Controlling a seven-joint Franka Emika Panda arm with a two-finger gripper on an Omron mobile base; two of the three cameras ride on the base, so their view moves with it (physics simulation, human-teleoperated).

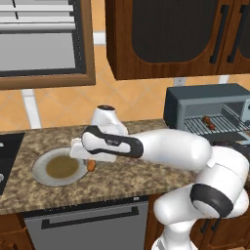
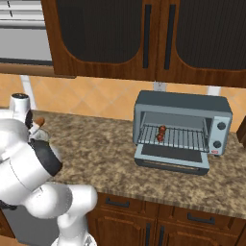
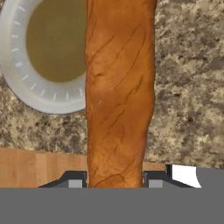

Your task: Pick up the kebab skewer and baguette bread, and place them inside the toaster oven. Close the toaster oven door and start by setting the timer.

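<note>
Your arm [image 1: 166,151] is glossy white, built of fat rounded segments. Dark grey-black bands ring the joints: one lower right of the left base view, one at left centre of the right base view. The wrist link has a black sleeve with small pale markings. Finger tips [image 3: 75,180] are small, dark, with grey pads.

On the speckled brown stone table [image 1: 122,171], the boxy blue-grey metal toaster oven [image 2: 181,129] stands at the back wall, its flat dark glass-paned door [image 2: 171,158] dropped open in front of it. The short skewer of red and brown meat chunks [image 2: 162,133] lies on the wire rack inside the oven. Well to the oven's left sits a round white plate [image 1: 43,178]. The long orange-brown baguette loaf [image 3: 120,94], held between the fingers of the tool [image 3: 114,180], hangs over the plate's oven-side edge.
</note>
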